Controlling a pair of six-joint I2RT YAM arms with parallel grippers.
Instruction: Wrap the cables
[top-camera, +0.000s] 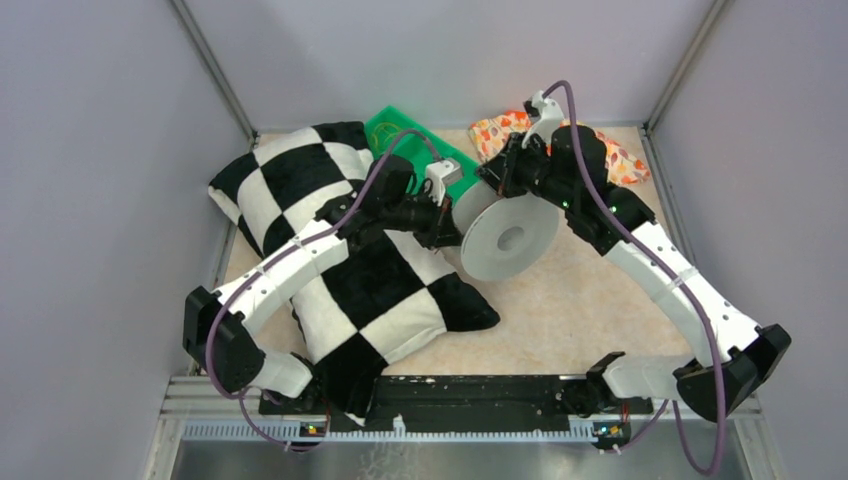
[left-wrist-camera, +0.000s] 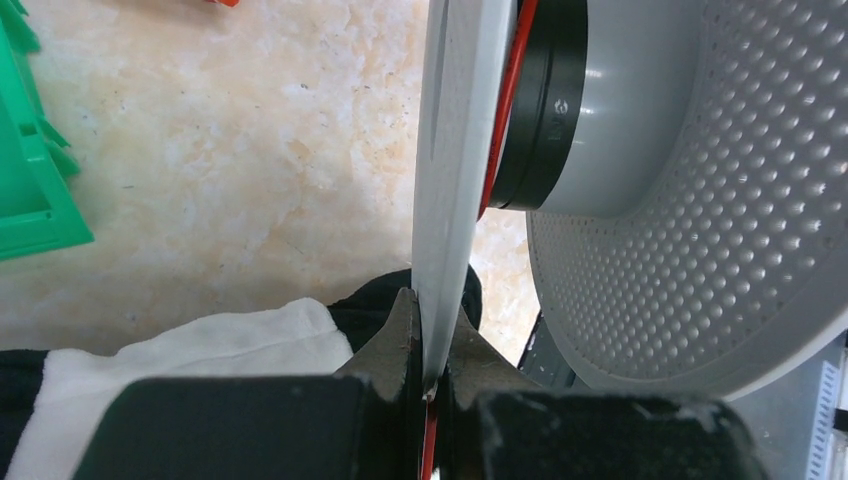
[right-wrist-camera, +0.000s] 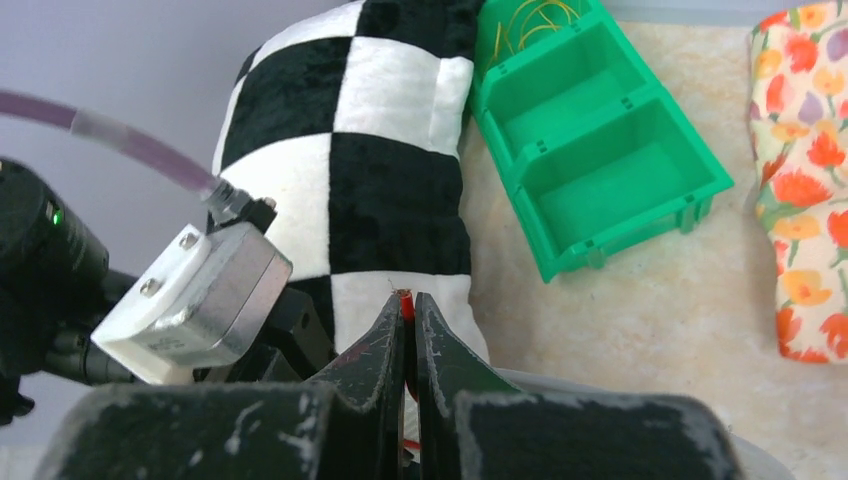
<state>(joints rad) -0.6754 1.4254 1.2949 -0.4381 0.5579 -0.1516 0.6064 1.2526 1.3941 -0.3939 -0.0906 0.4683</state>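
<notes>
A white spool (top-camera: 505, 235) is held upright above the table between my two grippers. My left gripper (top-camera: 450, 232) is shut on the edge of the spool's thin flange (left-wrist-camera: 445, 200), and the left wrist view shows its jaws (left-wrist-camera: 430, 310) pinching the flange. A thin red cable (left-wrist-camera: 505, 110) runs along the inside of that flange by the spool's dark core. My right gripper (top-camera: 497, 178) is at the spool's top rim. It is shut on the cable's red end (right-wrist-camera: 405, 303), which pokes out between the fingertips (right-wrist-camera: 385, 335). The rest of the cable is partly hidden.
A black-and-white checkered pillow (top-camera: 300, 190) lies under the left arm. A green three-compartment bin (right-wrist-camera: 600, 170) with thin yellowish wire in its far corner stands at the back. A floral cloth (top-camera: 610, 150) lies at the back right. Grey walls enclose the table.
</notes>
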